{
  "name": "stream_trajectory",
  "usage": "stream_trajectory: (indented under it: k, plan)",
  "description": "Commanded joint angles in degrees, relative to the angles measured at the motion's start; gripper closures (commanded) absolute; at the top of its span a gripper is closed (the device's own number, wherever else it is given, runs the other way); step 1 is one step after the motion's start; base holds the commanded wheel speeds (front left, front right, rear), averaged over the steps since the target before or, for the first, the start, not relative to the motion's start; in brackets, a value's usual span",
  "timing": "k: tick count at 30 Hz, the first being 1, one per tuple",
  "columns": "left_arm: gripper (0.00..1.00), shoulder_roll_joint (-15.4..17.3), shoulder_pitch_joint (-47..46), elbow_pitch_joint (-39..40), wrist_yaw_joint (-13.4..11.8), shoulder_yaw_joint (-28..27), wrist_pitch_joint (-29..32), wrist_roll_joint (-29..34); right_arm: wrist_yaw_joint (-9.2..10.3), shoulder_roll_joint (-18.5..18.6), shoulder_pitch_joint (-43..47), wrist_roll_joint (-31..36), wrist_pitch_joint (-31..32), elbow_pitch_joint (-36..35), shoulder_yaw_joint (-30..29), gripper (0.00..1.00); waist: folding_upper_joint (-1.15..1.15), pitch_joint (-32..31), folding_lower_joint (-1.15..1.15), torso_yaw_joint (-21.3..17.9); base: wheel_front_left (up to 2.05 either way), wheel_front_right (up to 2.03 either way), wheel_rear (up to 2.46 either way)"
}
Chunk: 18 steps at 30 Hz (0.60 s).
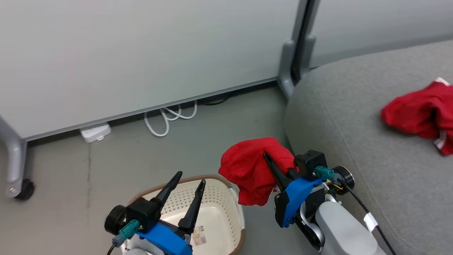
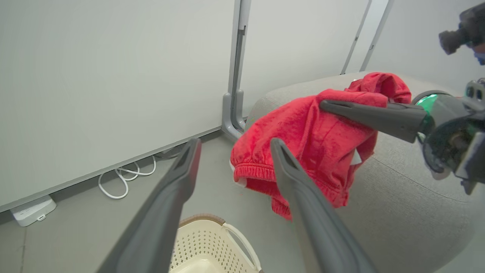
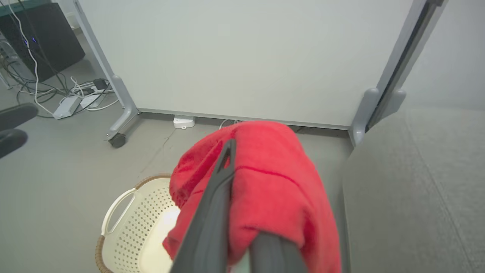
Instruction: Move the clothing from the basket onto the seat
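Head view: the right end effector point(image 1: 272, 166), fingers pressed together on a plain red garment point(image 1: 247, 170), holds the bunched cloth in the air above the grey floor point(image 1: 70, 177), between the basket point(image 1: 226, 198) and the rounded edge of the seat point(image 1: 354, 124). The cloth droops below the fingers, close beside the basket's rim. A second garment point(image 1: 421, 113), red with white showing at its edges, lies crumpled on the seat at the right of the picture, well apart from the held one. The left end effector point(image 1: 191, 177) hovers over the basket, its two dark fingers spread wide and apart from the cloth. The basket stands on the floor, with a label point(image 1: 200, 235) on its bottom. Left wrist view shows the held garment's elastic band hanging in front of the seat, and one finger of the right end effector lying across the top of the cloth. Right wrist view shows the cloth draped over the fingers, with the basket below and to the left. A white cable point(image 1: 166, 118) and a power strip point(image 1: 95, 132) lie at the foot of a pale partition point(image 1: 141, 53).
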State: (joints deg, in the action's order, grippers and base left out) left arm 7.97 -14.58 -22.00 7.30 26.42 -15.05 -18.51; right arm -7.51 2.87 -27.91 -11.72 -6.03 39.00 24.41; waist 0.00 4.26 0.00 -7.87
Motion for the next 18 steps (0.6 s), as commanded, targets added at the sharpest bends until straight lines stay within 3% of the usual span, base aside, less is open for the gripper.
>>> stream_trajectory:
  k: [1,12,18]
  plan:
    - [0.0,0.2,-0.7,-0.1,0.2,0.1,-0.2,0.3,0.04,0.0,-0.1,-0.1,-0.2,0.0,0.0,1.0,0.0,0.7,0.0,-3.3,0.0,0.0,0.0]
    - [0.0,0.4,-1.4,-0.8,0.2,1.2,-0.2,0.2,0.04,0.0,0.6,-0.2,-1.0,0.5,-0.9,1.0,0.0,0.6,0.0,-13.8,0.0,0.0,0.0]
    - [0.0,0.2,-1.5,-0.8,0.2,1.8,-0.2,0.0,0.04,0.0,1.2,0.0,-1.0,0.9,-1.2,1.0,0.0,0.3,0.0,-17.4,0.0,0.0,0.0]
